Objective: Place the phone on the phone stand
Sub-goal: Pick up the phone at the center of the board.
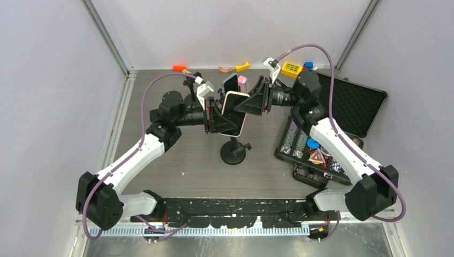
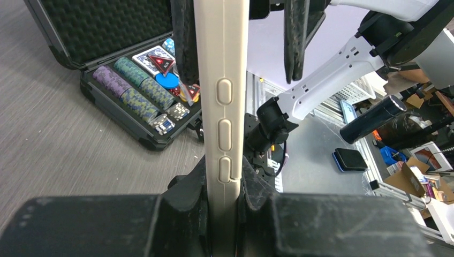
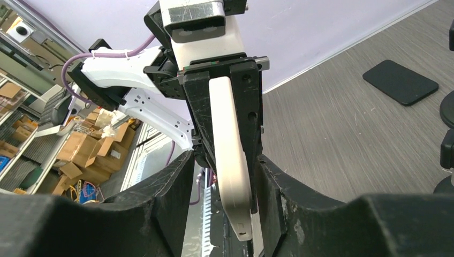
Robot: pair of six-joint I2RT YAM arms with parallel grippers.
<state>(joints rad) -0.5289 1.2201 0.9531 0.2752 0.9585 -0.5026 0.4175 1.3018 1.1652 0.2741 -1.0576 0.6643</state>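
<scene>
The left fingers (image 2: 184, 210) clamped the phone (image 1: 235, 107), the right fingers (image 3: 160, 206) straddled it with a gap, and both hid the top of the stand (image 1: 234, 153).

Left pincer (image 1: 226, 124) clamped tight — right pincer (image 1: 243, 107) facing it, jaws parted.

A white phone (image 3: 231, 182) stands edge-on at frame centre, clamped from the side by the left gripper (image 3: 227, 131). Opposite, the right gripper (image 3: 225, 163) flanks it, a gap showing at left.
</scene>
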